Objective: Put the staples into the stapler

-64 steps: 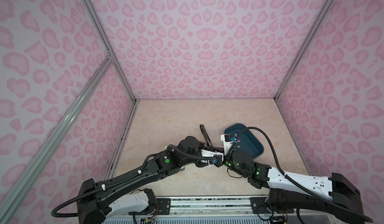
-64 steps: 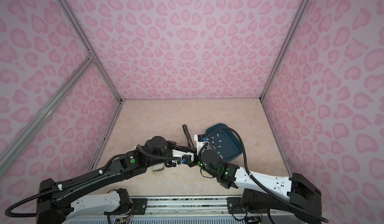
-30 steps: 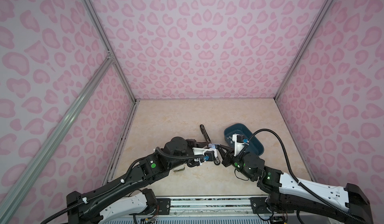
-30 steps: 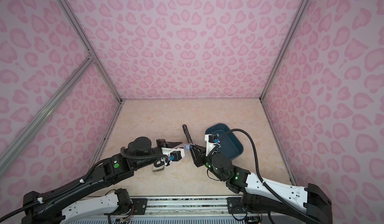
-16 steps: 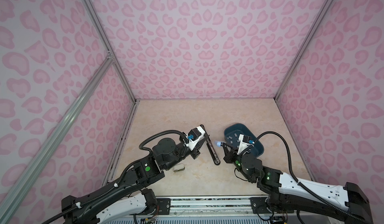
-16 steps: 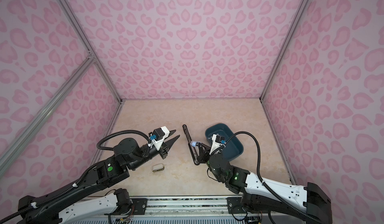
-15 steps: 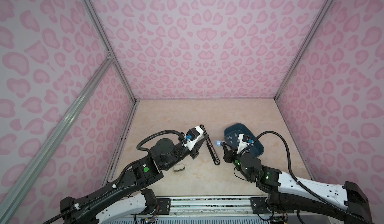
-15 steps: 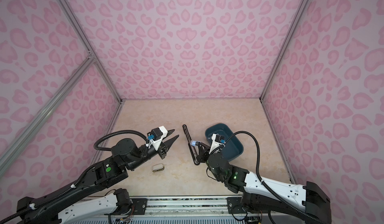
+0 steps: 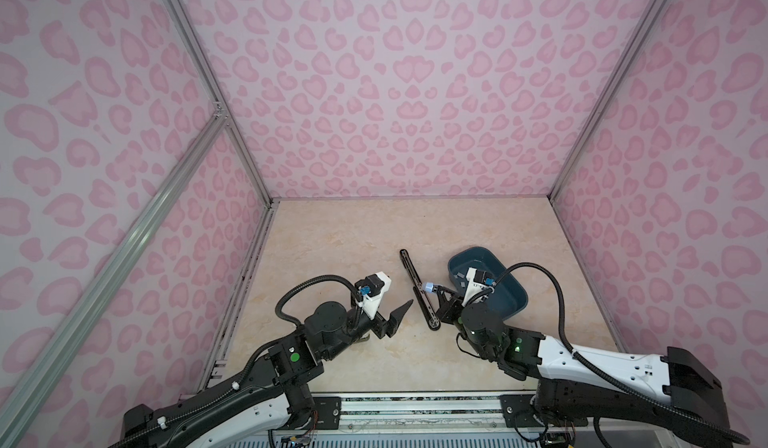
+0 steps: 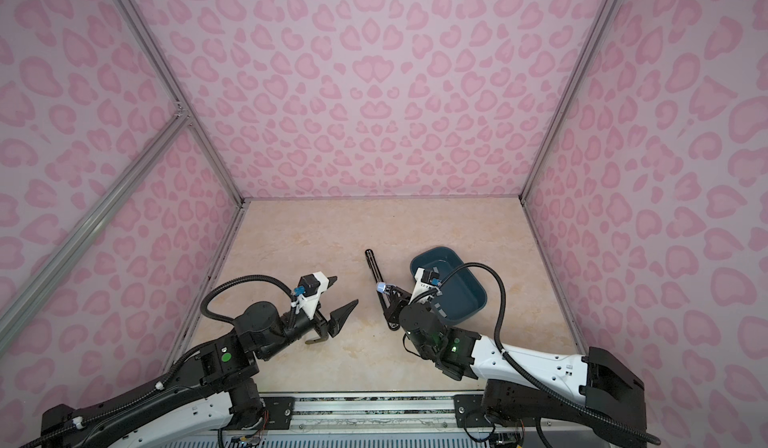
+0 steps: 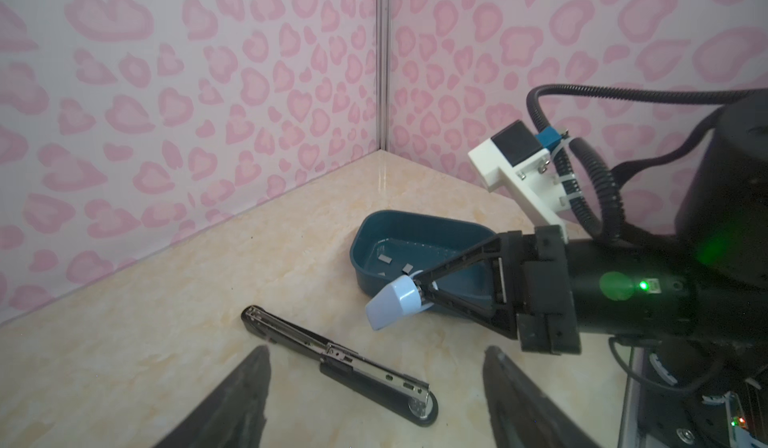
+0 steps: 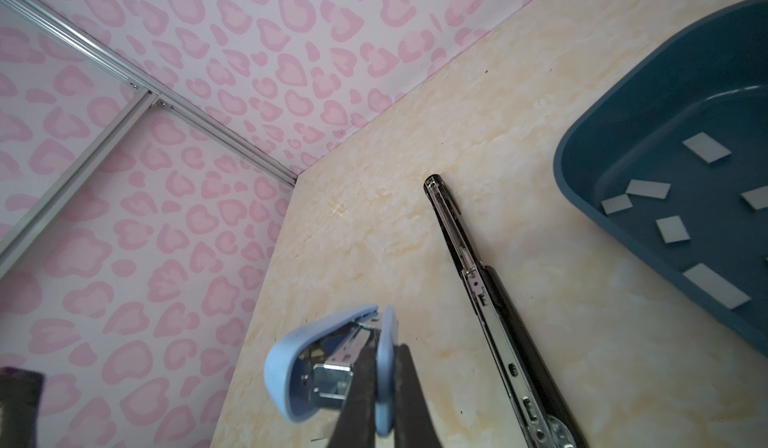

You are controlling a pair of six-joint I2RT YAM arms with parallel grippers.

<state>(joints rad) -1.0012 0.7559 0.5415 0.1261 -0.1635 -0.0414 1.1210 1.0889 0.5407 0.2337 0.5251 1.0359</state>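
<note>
My right gripper (image 9: pixel 436 291) is shut on a small light-blue stapler (image 12: pixel 328 358), pinching its flat blue half between the fingers (image 12: pixel 357 388). The stapler (image 11: pixel 392 304) hangs above the table, its cover spread away and the metal channel showing. My left gripper (image 11: pixel 377 350) stands open and empty off to the left, in both top views (image 10: pixel 338 294). The staples (image 12: pixel 648 188), several pale grey strips, lie in a dark blue tray (image 12: pixel 623 105). A long black stapler (image 9: pixel 417 290) lies opened flat on the table between the arms (image 11: pixel 340 363).
The blue tray (image 9: pixel 473 250) sits right of the black stapler, behind my right wrist. A small tan object (image 10: pixel 313 341) lies on the table, partly under my left gripper. Pink patterned walls enclose the marble tabletop on three sides.
My left gripper has let go at the blue stapler, opened wide and drawn back to the left. The right gripper keeps the blue stapler and has shifted slightly back.
</note>
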